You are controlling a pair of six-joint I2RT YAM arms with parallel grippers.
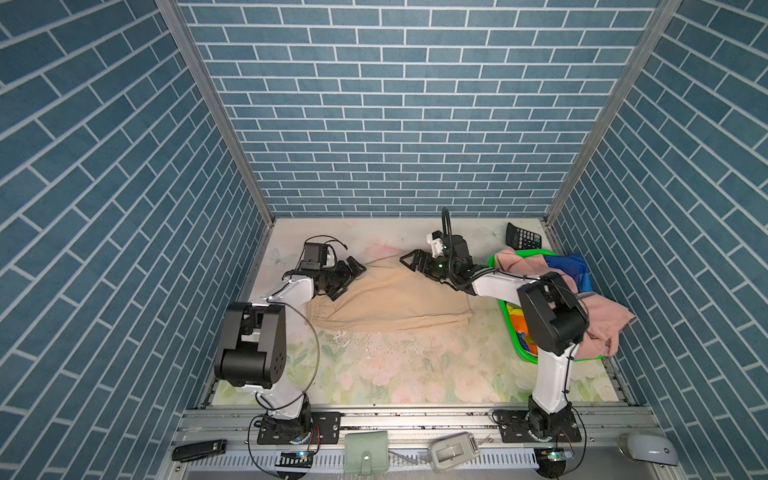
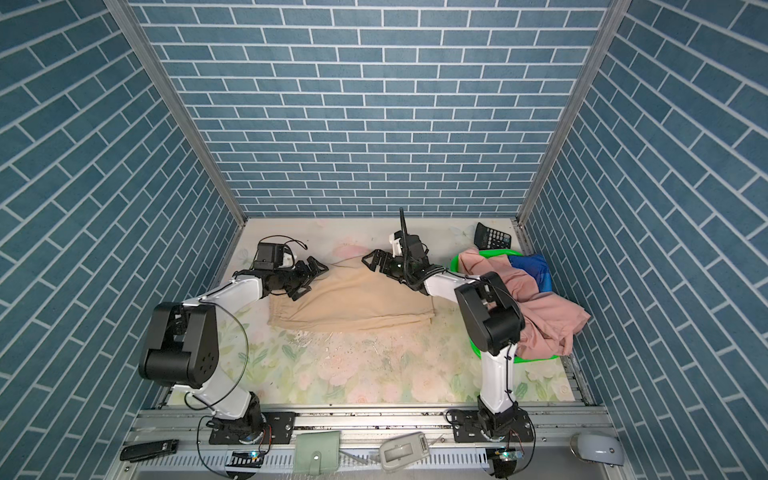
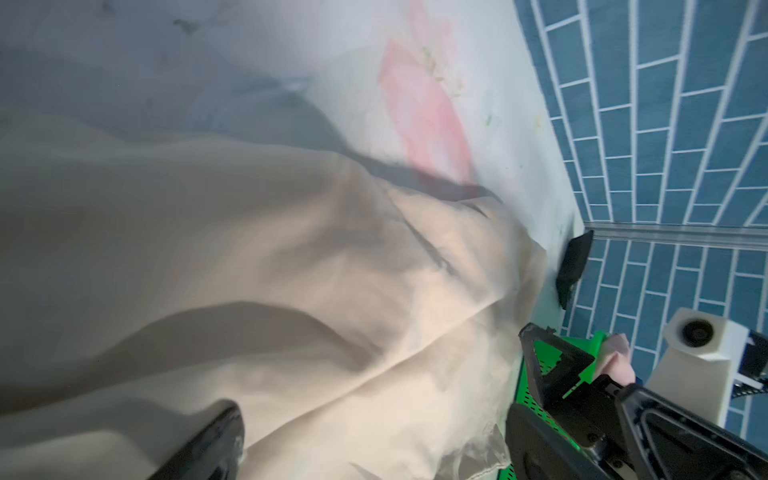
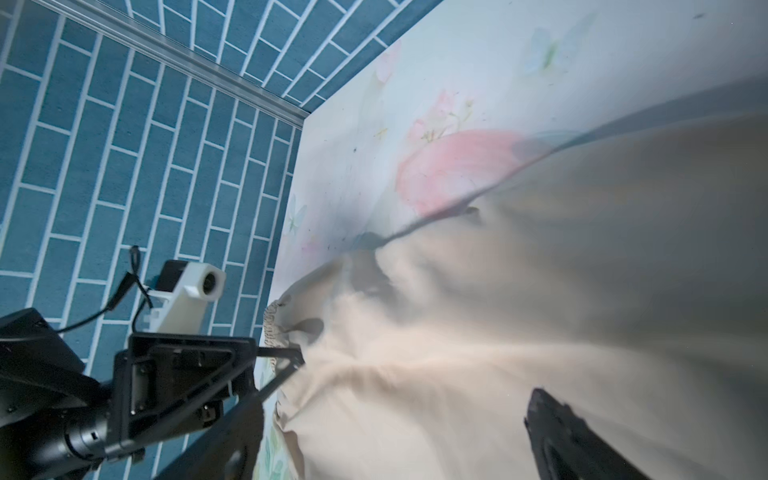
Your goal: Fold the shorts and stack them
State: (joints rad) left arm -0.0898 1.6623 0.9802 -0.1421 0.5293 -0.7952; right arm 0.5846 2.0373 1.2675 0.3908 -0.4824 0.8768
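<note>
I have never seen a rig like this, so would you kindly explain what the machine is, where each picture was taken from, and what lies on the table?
These are two white-and-black robot arms. Two pictures look down from one overhead camera head; the other two are taken from the arms' wrists. On the flower-patterned table lie beige cloth shorts, spread out. The left gripper and right gripper, the arms' two-fingered ends, hover open at the shorts' far edge, holding nothing. At the right, a green plastic mesh basket holds salmon pink shorts and shiny multicoloured shorts. A black calculator lies behind it.
</note>
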